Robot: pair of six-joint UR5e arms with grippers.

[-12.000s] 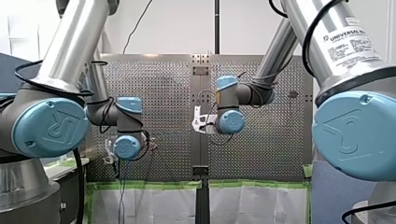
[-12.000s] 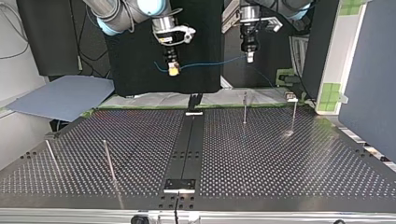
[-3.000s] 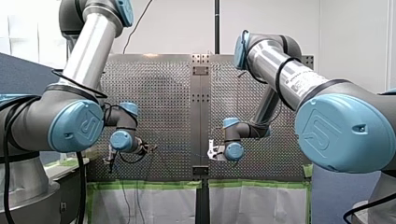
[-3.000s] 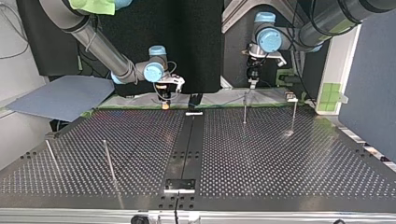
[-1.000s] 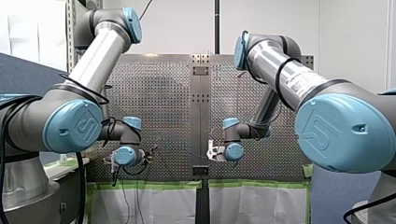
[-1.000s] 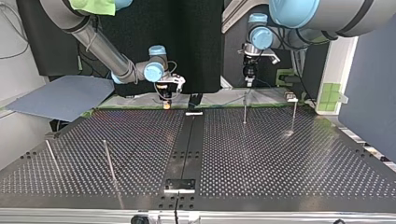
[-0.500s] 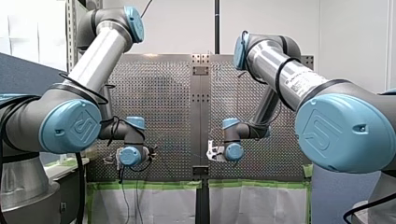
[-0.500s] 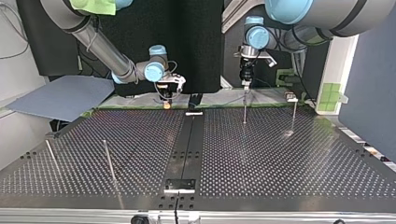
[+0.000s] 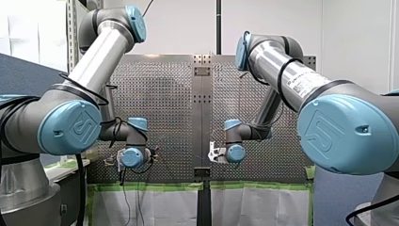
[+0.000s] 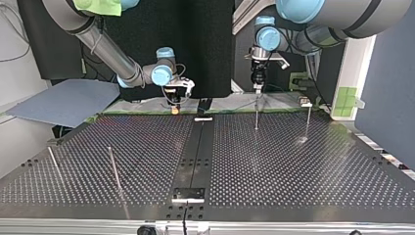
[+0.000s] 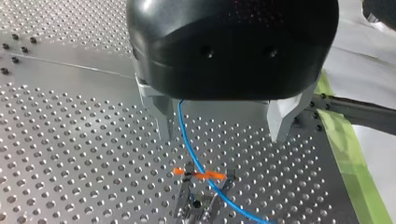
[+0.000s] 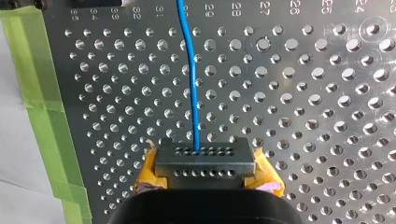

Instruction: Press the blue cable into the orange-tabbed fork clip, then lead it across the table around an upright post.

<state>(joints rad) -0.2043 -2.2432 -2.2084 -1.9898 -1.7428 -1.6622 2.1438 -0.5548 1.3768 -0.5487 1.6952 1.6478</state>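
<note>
My left gripper point(image 11: 222, 136) has dropped and slid above orange-tabbed fork clip point(image 11: 201, 184); fingers spread wide, gripping nothing. Blue cable point(image 11: 187, 147) runs between them, crossing clip's tabs, seemingly not yet seated. My right gripper point(image 12: 205, 161) now still, clamped on cable. Press-in looks next.

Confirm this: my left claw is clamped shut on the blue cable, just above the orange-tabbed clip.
Wrong on one count: my left claw is open, not shut, as the left wrist view shows. Its fingers stand apart, with the blue cable running between them, just above the orange-tabbed clip.
</note>
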